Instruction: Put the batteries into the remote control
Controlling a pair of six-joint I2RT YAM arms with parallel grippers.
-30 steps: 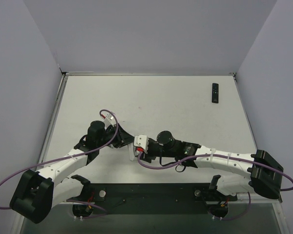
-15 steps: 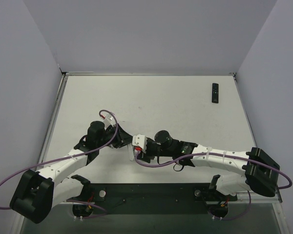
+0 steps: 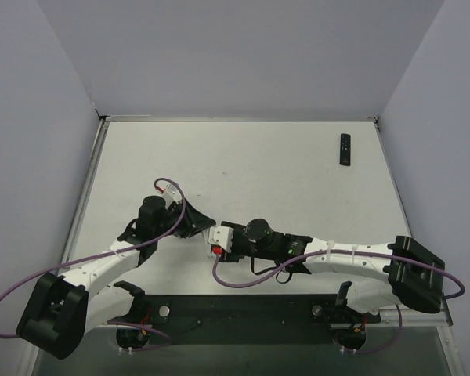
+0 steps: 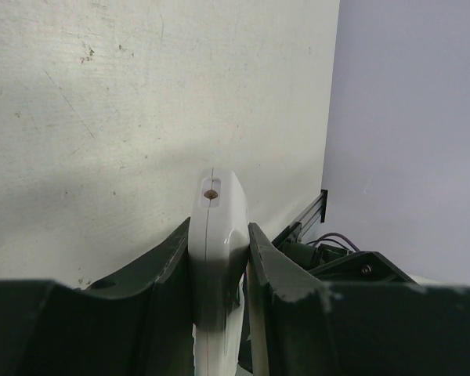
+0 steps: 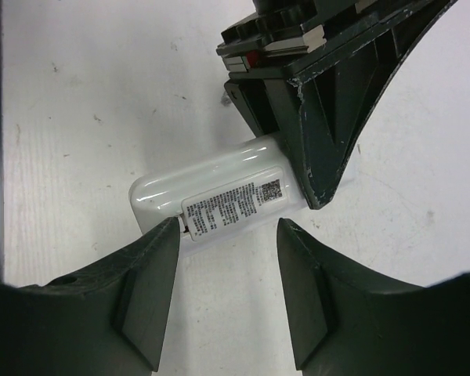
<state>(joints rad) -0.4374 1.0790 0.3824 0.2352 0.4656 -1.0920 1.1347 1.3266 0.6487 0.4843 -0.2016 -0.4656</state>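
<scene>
The white remote [image 5: 211, 192] is clamped edge-on in the left hand [image 4: 219, 235]. Its long axis runs crosswise in front of the right hand [image 5: 225, 235], whose parted jaws face its long side, not gripping. No batteries are seen.

The white remote [image 5: 160, 196] is smooth, glossy plastic with a matt printed label [image 5: 231, 205]. The fingers [image 4: 286, 270] of the left gripper [image 4: 218, 229] are matt dark plastic, chipped at the edges. The table [image 5: 78, 117] is matt and scuffed.

Top camera: fixed high behind the arm bases [image 3: 133, 333], looking down on the whole table [image 3: 243, 157].
Left wrist camera: low, very close, sighting along the white remote [image 4: 215, 251] toward a wall [image 4: 407, 117].
Right wrist camera: close, looking down on that same remote.
</scene>
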